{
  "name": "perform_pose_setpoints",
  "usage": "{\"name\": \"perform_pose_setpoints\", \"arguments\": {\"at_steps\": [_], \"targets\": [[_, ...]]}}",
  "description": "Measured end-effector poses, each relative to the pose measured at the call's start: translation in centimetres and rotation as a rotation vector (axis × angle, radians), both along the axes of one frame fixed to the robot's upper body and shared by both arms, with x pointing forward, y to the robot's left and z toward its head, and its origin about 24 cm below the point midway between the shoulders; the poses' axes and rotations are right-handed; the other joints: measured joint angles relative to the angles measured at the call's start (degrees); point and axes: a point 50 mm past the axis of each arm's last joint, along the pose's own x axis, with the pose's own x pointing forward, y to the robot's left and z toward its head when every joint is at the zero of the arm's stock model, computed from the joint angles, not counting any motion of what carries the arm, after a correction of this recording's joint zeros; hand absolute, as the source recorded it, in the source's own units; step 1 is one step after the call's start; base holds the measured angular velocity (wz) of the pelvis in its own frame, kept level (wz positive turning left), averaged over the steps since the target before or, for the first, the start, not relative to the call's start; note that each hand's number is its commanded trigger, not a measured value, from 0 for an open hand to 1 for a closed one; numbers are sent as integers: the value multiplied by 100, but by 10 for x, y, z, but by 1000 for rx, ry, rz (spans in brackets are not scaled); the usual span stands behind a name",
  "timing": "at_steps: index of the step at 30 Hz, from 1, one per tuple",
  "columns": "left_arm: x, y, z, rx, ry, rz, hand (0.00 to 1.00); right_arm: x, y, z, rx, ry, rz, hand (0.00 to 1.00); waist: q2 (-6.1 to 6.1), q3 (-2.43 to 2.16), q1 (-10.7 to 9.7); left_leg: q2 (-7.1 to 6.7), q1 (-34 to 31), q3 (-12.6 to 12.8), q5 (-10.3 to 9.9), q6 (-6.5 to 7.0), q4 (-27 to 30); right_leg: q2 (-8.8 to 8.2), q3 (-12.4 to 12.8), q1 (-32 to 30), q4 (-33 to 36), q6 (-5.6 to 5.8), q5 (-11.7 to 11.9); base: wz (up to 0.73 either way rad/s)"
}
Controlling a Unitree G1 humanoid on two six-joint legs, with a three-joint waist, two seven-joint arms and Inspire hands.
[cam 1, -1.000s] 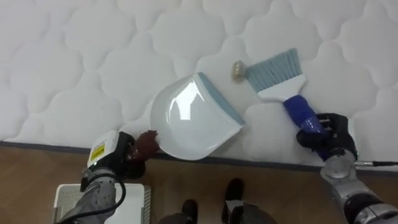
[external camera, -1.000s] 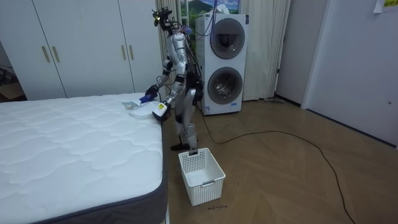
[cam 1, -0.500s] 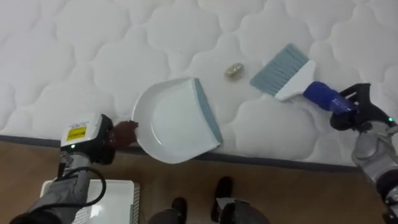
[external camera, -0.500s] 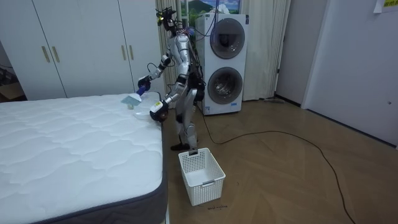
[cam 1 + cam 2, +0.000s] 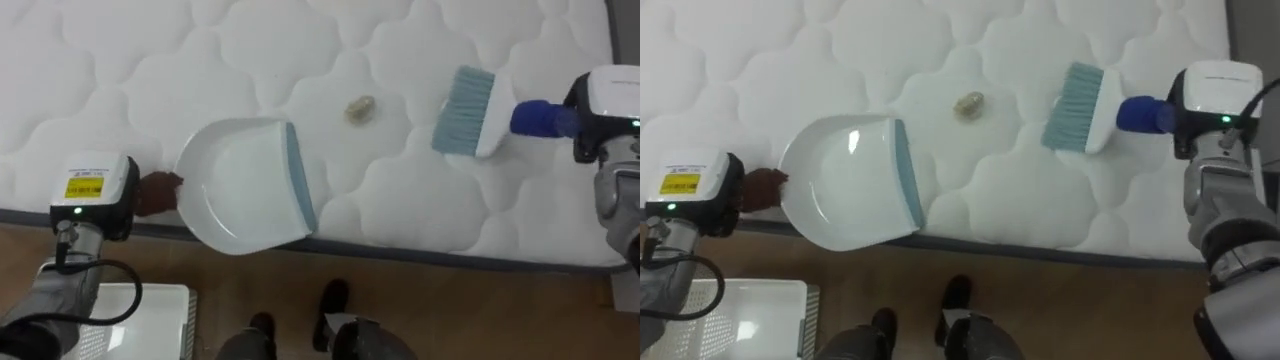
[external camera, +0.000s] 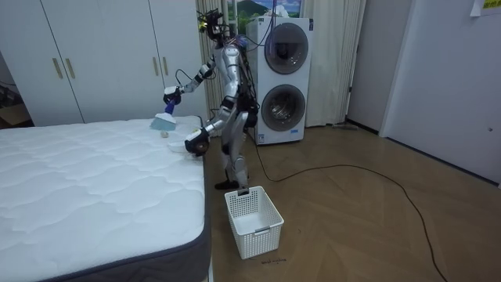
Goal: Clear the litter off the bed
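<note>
- The robot stands at the near edge of the white quilted bed, working at the sweeping step: getting the litter into the pan.
- The small crumpled beige scrap lies on the mattress, in from the near edge. It sits between the pan's lip and the bristles, apart from both.
- The left hand is closed round the rear handle of the white plastic dustpan with a grey-blue lip. The pan rests at the bed's near edge, partly overhanging it, with its mouth facing the robot's right.
- The right hand is clamped on the blue-handled hand brush with pale blue-grey bristles.
- The brush's long axis runs roughly along the bed's edge, with the handle to the robot's right and the bristles pointing left at the scrap. Whether the bristles touch the mattress cannot be told.
- The next move likely needs the bristles set down just right of the scrap and drawn left, with the lip pressed flat and slid further in.
- A white plastic basket waits on the floor beside the bed, probably for emptying the pan.
</note>
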Motion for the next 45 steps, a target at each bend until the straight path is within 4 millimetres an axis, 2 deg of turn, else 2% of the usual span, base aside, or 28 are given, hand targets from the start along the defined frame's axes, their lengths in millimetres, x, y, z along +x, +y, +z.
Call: {"name": "perform_pose_setpoints", "arguments": {"at_steps": [5,8,10,12,14,19,23,26,31,37,45], "targets": [[1,1,2,19,-9,12,100,5,7,5,-90,3,49,100,-38,7,17,5,3,-1,-5,-6,3,4,0,-3,12,5,-13,0],[1,3,3,31,-12,22,100,10,19,10,-198,3,119,100,-95,12,12,14,2,-3,-7,-20,6,9,-9,-2,11,20,-57,0],[1,6,4,35,-13,31,100,14,29,13,-263,-2,168,100,-160,19,20,27,0,-9,-8,-35,13,22,-23,6,1,-38,-29,0],[0,7,4,33,-15,35,100,16,37,15,-296,-8,196,100,-183,13,28,38,-10,-4,-8,-39,7,44,-22,10,-75,-36,-7,-4],[0,7,4,32,-18,36,100,19,44,18,-332,-16,218,100,-186,12,72,74,-28,7,-7,-40,0,104,-6,41,-179,-27,60,-10],[-3,9,2,34,-6,47,100,22,55,23,-436,-12,268,100,-196,12,166,92,65,7,-4,-55,-78,131,-14,130,-235,-40,79,-2],[-9,11,-2,32,2,62,100,23,66,24,-467,-15,304,100,-208,13,254,136,124,4,-30,-87,-82,186,-29,218,-320,-45,82,-2],[-12,12,-3,22,-6,69,100,25,81,29,-491,-40,366,100,-207,13,287,206,99,-23,-74,-121,-14,247,-105,274,-394,-76,90,3],[-15,12,-5,14,0,75,100,24,114,29,-492,-58,518,100,-207,12,343,189,106,-127,-79,-146,-27,251,-198,295,-388,-118,47,6],[-18,10,-8,9,8,70,100,19,129,21,-480,-11,582,100,-209,5,463,186,108,-151,-80,-149,-45,250,-219,306,-399,-111,36,1],[-25,12,-15,-7,36,92,100,13,150,22,-440,-11,657,100,-206,-19,496,188,168,-177,-75,-158,-42,247,-325,413,-464,-146,43,1]]}}
